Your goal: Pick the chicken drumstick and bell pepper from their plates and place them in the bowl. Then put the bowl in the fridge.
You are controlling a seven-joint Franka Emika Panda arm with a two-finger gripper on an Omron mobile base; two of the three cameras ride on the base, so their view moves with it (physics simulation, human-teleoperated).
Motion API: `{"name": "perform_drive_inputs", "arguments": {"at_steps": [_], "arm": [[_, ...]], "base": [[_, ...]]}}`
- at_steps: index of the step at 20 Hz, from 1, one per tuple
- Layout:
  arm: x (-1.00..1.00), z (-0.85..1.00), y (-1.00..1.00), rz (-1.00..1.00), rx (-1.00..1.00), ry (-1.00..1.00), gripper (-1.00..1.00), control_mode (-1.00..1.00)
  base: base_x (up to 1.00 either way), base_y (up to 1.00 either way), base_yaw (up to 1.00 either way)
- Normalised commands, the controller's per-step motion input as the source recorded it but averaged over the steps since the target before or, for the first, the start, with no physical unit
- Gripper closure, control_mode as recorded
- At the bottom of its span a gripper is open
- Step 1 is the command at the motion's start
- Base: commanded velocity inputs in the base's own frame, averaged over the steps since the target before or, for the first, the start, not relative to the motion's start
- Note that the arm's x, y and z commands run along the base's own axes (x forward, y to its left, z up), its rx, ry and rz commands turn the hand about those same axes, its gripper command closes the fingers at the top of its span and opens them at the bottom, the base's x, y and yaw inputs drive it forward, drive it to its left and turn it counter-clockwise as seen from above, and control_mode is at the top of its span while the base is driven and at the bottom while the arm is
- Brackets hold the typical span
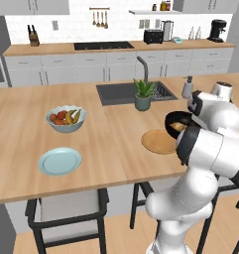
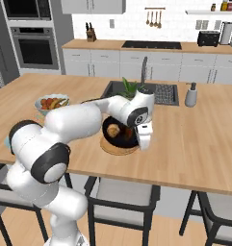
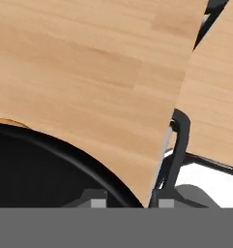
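Black bowl (image 2: 121,130) with drumstick (image 2: 113,129) may tip or slip off its rim at 3 o'clock, where gripper (image 3: 126,203) seems clamped on it.

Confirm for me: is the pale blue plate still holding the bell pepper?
No. In the left base view the pale blue plate lies bare on the island counter, nothing red on it.
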Motion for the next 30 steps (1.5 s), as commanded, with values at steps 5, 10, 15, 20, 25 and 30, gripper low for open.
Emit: {"name": "perform_drive_inputs", "arguments": {"at_steps": [5, 10, 15, 20, 25, 30], "arm": [[0.0, 0.07, 1.0, -0.31, -0.15, 0.0, 1.0, -1.0], [-0.1, 0.1, 0.84, -0.27, -0.05, 0.0, 1.0, -1.0], [-0.17, 0.25, 0.73, -0.27, 0.01, 0.0, 1.0, -1.0], [-0.49, 0.37, 0.58, -0.25, 0.01, 0.02, 1.0, -1.0], [-0.46, 0.05, 0.52, -0.28, 0.01, 0.0, 1.0, -1.0], [-0.8, 0.0, 0.44, -0.26, 0.03, -0.11, 1.0, -1.0]], "base": [[0.0, 0.0, 0.0], [0.0, 0.0, 0.0], [0.0, 0.0, 0.0], [0.0, 0.0, 0.0], [0.0, 0.0, 0.0], [0.0, 0.0, 0.0]]}}
